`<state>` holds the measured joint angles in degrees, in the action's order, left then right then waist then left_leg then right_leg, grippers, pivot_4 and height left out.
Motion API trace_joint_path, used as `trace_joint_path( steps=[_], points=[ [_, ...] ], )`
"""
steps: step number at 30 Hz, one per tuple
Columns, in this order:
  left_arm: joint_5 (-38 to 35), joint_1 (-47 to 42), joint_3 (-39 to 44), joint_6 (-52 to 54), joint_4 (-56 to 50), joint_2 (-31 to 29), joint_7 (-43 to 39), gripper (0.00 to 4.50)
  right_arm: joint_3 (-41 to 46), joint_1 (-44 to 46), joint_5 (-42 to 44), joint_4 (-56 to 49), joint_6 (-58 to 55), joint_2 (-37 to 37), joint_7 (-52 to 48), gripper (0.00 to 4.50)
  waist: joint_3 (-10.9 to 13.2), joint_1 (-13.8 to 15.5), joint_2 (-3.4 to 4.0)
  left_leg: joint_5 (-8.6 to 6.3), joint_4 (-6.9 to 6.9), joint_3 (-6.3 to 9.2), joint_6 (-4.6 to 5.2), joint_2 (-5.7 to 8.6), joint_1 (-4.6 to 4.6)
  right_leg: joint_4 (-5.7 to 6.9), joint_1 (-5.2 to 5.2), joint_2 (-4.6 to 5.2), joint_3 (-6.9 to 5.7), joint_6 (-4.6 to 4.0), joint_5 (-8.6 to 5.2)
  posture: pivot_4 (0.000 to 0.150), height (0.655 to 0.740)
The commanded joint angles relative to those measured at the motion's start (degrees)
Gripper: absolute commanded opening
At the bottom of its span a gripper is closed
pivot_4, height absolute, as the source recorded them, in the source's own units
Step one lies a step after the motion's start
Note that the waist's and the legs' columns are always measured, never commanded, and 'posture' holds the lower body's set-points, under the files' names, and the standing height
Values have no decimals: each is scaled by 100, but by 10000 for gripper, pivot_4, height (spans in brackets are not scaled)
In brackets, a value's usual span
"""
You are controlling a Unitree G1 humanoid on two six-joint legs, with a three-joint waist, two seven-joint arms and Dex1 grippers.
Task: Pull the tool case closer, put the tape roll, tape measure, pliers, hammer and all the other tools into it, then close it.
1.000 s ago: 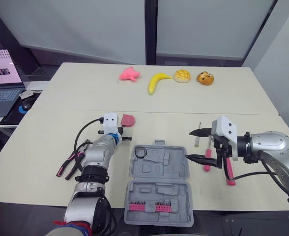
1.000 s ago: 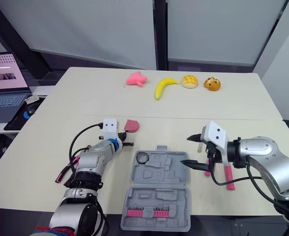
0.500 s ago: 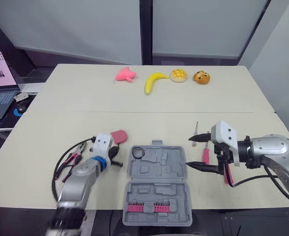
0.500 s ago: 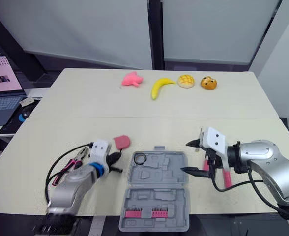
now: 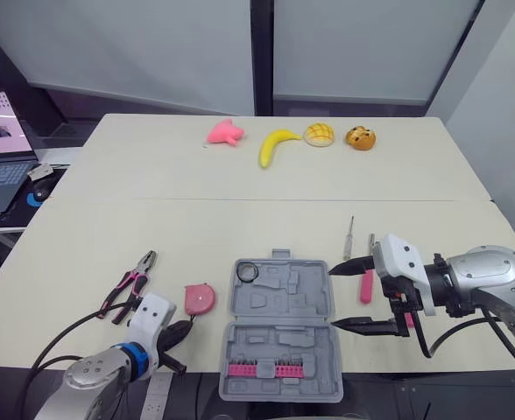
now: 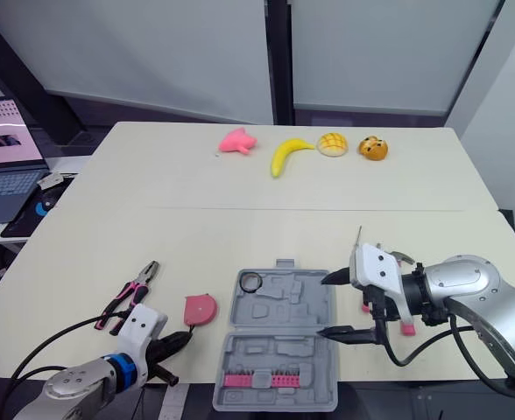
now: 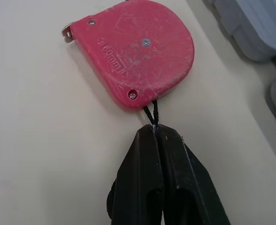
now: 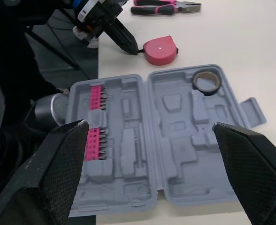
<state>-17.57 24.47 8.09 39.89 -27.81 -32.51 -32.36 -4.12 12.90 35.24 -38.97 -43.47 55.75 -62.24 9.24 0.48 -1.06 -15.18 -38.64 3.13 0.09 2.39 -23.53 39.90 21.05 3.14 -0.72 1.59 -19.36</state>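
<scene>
Left arm low at the near-left edge, left gripper fingers pressed together, looks like they're nipping the tape measure cord. Right forearm level, reaching from the right; right gripper points left, jaws spread wide.

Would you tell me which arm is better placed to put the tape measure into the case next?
Left: the left gripper is shut on the cord of the tape measure, beside the open case; the right gripper hangs open at its far side.
</scene>
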Motion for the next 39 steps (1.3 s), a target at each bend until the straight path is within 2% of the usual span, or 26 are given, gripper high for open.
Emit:
trace_joint_path(
  steps=[1, 12, 22, 25, 28, 34, 38, 39],
  points=[
    [-129, 340, 221, 34, -376, -149, -144, 301, -18, -12, 86, -235, 48, 130, -123, 45000, 0, 3, 0, 0, 0, 0, 0, 0, 0, 0, 0, 1, 0, 0, 0, 1500, 7193],
    [41, 1111, 288, -315, -467, -216, -203, 301, -208, 96, 9, -221, 143, 59, -119, 45000, 1, 27, 2, -2, 1, -1, 2, 0, -1, -3, 2, 1, 0, 0, 0, 1500, 7193],
    [159, 1178, 224, -490, -314, -315, -274, 301, -318, 181, -108, -146, 300, -97, -15, 45000, 2, 38, 3, -3, 2, -1, 4, -1, -1, -5, 5, 1, -1, 0, -1, 1500, 7193],
    [-26, 1181, 326, -545, -290, -262, -406, 301, -342, 177, -122, -137, 327, -104, 10, 45000, 3, 39, 4, -3, 2, -2, 4, -1, -2, -5, 4, 1, 0, 0, -1, 1500, 7193],
    [-84, 1316, 527, -645, -345, -307, -519, 5845, -349, 172, -129, -133, 332, -123, 41, 45000, 3, 39, 3, -4, 2, -2, 4, -1, -2, -7, 5, 1, -1, 0, -1, 1500, 7193],
    [-152, 1932, 1190, -1136, -498, -473, -1006, 25104, -324, 99, -69, -200, 319, -174, 131, 45000, 5, 41, 2, -4, 3, -2, 4, -2, -4, -12, 8, 1, -1, -1, -1, 1500, 7193],
    [-420, 2328, 1821, -1759, -473, -754, -1941, 38362, -339, 74, -59, -236, 318, -226, 180, 45000, 7, 56, 3, -5, 6, -1, 5, -4, -5, -27, 15, 2, -4, -1, -1, 1500, 7193],
    [-455, 2165, 2046, -2096, -183, -1002, -2320, 41554, -355, 78, -54, -239, 323, -248, 182, 45000, 7, 62, 5, -5, 8, 0, 5, -5, -5, -35, 21, 1, -7, -2, -1, 1500, 7193]
  ],
)
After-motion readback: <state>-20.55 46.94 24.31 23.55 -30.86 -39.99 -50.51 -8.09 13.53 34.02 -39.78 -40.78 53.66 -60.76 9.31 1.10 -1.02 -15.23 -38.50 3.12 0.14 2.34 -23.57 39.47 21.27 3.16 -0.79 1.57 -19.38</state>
